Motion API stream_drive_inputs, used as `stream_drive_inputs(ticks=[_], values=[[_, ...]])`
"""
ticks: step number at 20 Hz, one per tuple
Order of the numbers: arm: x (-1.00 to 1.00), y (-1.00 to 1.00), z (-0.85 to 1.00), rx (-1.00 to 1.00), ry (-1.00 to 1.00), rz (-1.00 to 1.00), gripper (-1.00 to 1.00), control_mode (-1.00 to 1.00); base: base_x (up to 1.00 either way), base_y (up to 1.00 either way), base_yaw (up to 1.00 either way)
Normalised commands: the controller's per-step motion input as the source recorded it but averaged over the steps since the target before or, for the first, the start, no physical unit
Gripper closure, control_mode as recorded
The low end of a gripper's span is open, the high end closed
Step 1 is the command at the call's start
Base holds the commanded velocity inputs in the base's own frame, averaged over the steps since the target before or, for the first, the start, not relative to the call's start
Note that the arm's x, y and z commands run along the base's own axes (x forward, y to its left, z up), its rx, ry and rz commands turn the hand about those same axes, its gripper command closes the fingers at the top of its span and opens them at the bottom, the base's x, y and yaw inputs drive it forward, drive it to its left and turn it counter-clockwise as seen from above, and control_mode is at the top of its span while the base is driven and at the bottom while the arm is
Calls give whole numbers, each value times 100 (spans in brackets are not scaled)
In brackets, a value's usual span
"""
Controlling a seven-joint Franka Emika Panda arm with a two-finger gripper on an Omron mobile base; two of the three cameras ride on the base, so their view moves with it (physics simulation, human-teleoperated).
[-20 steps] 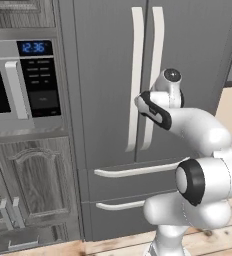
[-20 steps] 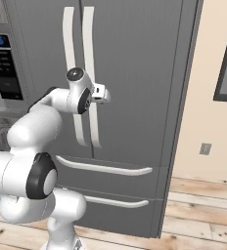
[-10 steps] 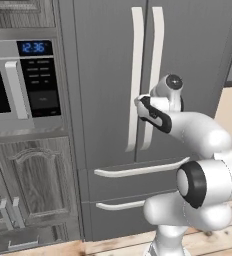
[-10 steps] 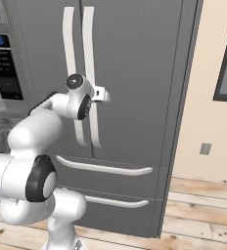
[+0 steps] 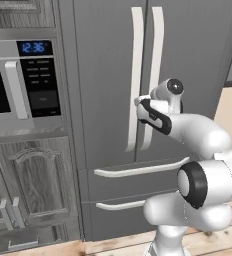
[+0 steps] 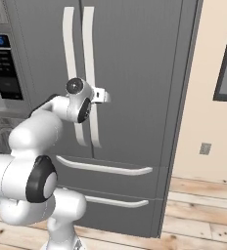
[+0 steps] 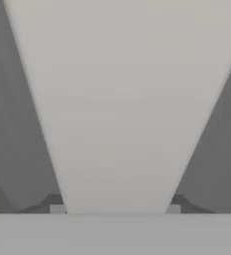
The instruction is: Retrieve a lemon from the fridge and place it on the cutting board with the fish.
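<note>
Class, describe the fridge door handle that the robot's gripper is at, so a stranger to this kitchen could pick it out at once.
Start at the tall grey fridge right of the microwave. Two long white handles run down the middle of its upper doors, side by side. It is the right handle, the one the gripper closes around; its twin, the left handle, is untouched, and the drawer handles below lie crosswise.

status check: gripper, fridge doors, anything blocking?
Gripper at the right door handle, fingers either side of it. Fridge doors shut, lemon out of sight. Nothing blocking.
</note>
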Motion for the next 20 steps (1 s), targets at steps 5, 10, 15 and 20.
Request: stream_drive_inputs(ticks=[5,10,15,20], values=[[3,0,0,0,0,5,100,-100,0,0,0],[0,0,0,0,0,2,100,-100,0,0,0],[-44,-8,8,0,0,0,100,-100,0,0,0],[-97,-54,27,0,0,0,100,-100,0,0,0]])
